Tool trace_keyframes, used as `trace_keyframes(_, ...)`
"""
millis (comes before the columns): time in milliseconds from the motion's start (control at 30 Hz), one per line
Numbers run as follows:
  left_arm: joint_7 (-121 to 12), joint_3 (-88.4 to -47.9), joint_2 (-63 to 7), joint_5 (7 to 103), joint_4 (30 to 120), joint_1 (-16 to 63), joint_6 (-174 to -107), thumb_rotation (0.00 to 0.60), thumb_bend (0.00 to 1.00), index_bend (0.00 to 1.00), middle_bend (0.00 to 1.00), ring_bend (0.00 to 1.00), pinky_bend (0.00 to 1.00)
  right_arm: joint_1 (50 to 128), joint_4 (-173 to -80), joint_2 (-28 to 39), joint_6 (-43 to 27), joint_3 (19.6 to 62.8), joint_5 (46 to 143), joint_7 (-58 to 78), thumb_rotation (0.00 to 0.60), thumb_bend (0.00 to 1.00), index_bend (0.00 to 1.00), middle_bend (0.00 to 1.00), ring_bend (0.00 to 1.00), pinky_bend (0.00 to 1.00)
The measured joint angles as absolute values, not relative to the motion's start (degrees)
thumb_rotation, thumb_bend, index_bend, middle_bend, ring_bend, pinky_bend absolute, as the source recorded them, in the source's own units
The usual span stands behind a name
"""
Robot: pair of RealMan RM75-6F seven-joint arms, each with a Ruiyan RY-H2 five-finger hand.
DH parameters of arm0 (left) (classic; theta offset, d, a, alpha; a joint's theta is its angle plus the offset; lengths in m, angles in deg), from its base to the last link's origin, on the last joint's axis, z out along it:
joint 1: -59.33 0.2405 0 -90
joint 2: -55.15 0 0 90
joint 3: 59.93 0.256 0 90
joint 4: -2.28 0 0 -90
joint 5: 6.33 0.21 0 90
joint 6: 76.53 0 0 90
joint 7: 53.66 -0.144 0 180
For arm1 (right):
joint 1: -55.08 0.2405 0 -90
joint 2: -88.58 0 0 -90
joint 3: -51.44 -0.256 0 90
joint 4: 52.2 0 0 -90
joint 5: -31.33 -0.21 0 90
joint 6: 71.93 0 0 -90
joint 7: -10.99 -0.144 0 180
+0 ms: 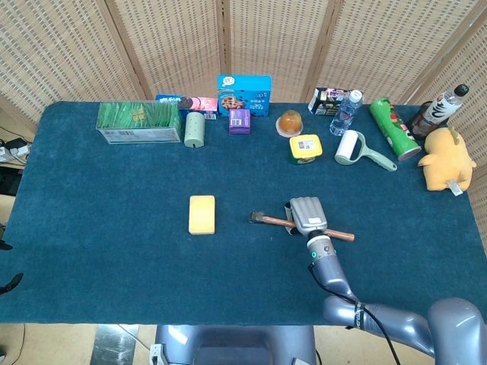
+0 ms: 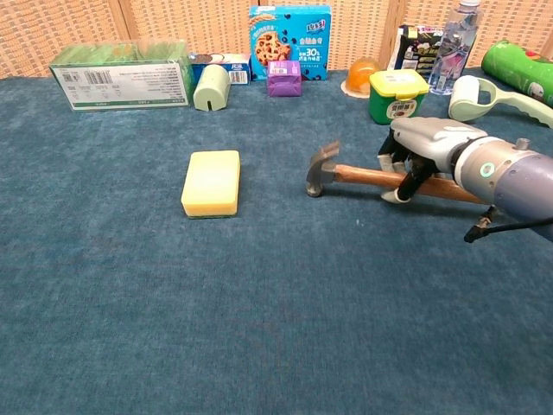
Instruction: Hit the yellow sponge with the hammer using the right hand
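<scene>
The yellow sponge [image 1: 202, 214] [image 2: 212, 182] lies flat left of the table's middle. To its right lies the hammer [image 1: 262, 220] [image 2: 359, 175], wooden handle running right and steel head pointing toward the sponge. My right hand [image 1: 307, 215] [image 2: 425, 149] sits over the middle of the handle, fingers curled over it and thumb underneath, gripping it. The head is slightly blurred in the chest view, about a hand's width from the sponge. Only the dark fingertips [image 1: 11, 282] of my left hand show at the left edge of the head view, spread apart and holding nothing.
Along the back edge stand a green box [image 1: 138, 122], a cookie box [image 1: 244, 94], a yellow-lidded jar [image 1: 305, 149], a lint roller [image 1: 354, 148], a green can [image 1: 394, 128], bottles and a yellow plush toy [image 1: 447, 160].
</scene>
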State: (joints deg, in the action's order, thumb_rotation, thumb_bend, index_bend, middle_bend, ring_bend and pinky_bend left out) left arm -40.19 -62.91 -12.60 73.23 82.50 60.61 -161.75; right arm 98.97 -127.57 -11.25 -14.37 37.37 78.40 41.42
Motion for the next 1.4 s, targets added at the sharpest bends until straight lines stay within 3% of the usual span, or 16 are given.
trace_keyframes(67,-40.0,-62.9,-12.6,73.3,82.3,60.8,-161.9,0.6,0.22,0.36,0.27,0.12,0.13,98.9,-127.6,-11.3,-14.4,37.1,79.1,39.7,0.6,0.36,0.83,0.93,1.0,0.94)
trace_keyframes(267,-40.2,-62.9,-12.7,73.9,82.6,60.7,-162.0,0.6,0.22,0.36,0.27,0.12,0.13,97.6,-129.9,-9.6,-14.5,35.7,82.7,31.4,0.6,0.36,0.87,1.0,1.0,0.98)
trace_keyframes(833,-43.5,-62.8,-11.9,75.7,86.0,60.2,-162.8,0.6,0.22,0.35,0.27,0.12,0.13,95.3,-143.1,-2.9,-22.1,28.6,83.0,8.5,0.6,0.38,0.89,1.0,1.0,1.0)
trace_keyframes(1067,-43.2,-62.7,-11.5,75.2,85.9,60.8,-163.1,0.6,0.22,0.36,0.27,0.12,0.13,98.0,-144.0,-5.8,-22.7,27.0,81.1,6.2,0.6,0.39,0.89,1.0,1.0,1.0)
trace_keyframes(1400,-41.6,-62.4,-11.3,74.1,84.3,62.0,-163.2,0.6,0.23,0.36,0.27,0.12,0.13,103.3,-137.7,-11.8,-21.8,28.3,79.4,12.3,0.6,0.39,0.89,1.0,1.0,1.0)
